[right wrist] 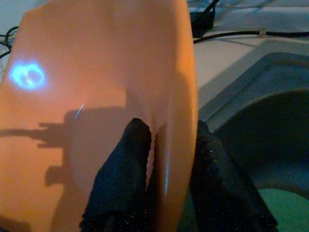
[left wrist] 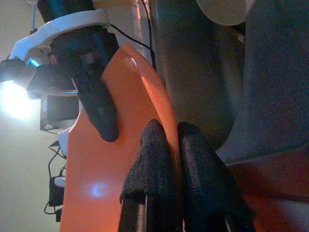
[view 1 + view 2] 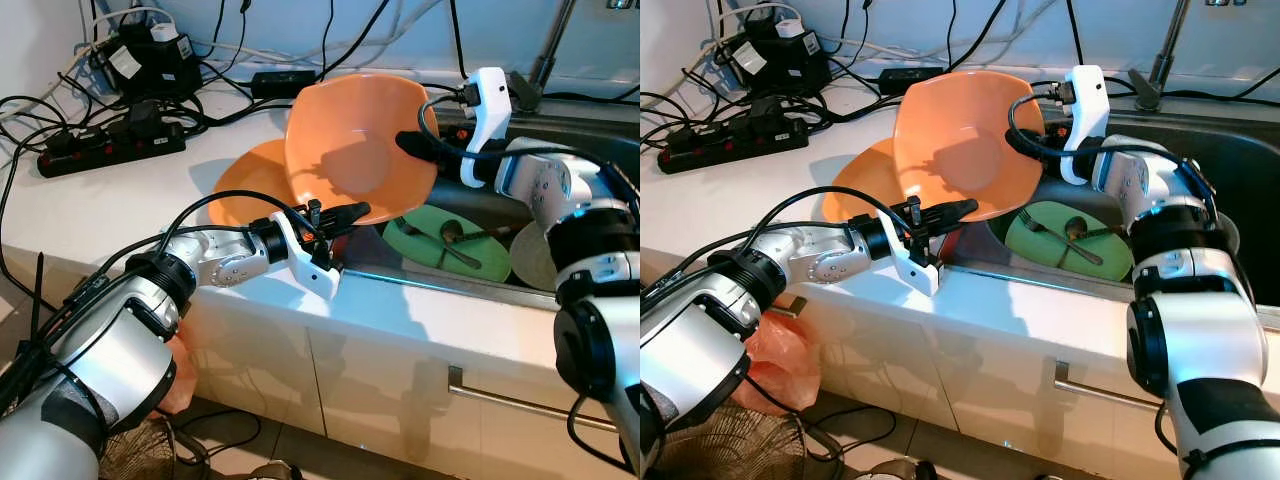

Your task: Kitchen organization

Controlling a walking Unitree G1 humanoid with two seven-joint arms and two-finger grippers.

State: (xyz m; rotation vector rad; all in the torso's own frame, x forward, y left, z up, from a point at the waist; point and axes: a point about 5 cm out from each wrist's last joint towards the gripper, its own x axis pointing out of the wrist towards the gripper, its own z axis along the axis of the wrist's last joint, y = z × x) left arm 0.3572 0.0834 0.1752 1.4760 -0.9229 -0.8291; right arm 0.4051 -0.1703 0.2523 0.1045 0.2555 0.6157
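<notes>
At the far left of your white bench (image 3: 120, 215) you have a black power strip (image 3: 110, 150) with red switches and a tangle of black cables around it. Nearer the middle, a flat orange plastic plate (image 3: 240, 185) lies on the bench just beside the sink edge. Your left pincer (image 3: 345, 213) reaches in from the lower left and is closed on the lower rim of a large, squarish orange plastic bowl (image 3: 350, 140), one fingertip (image 2: 154, 154) on the inner face and the other on the outer, the rim pinched between them. The bowl is held up on its edge, tilted, above the bench edge and the left end of the steel sink (image 3: 590, 140), its hollow facing you. Your right pincer (image 3: 420, 148) comes in from the right and grips the bowl's right rim the same way, a finger (image 1: 128, 159) on each side of the wall. Down in the sink, a round green plate (image 3: 1070, 240) carries a metal fork and spoon (image 3: 1080, 235), and a pale round dish (image 3: 530, 255) sits just beside it.
</notes>
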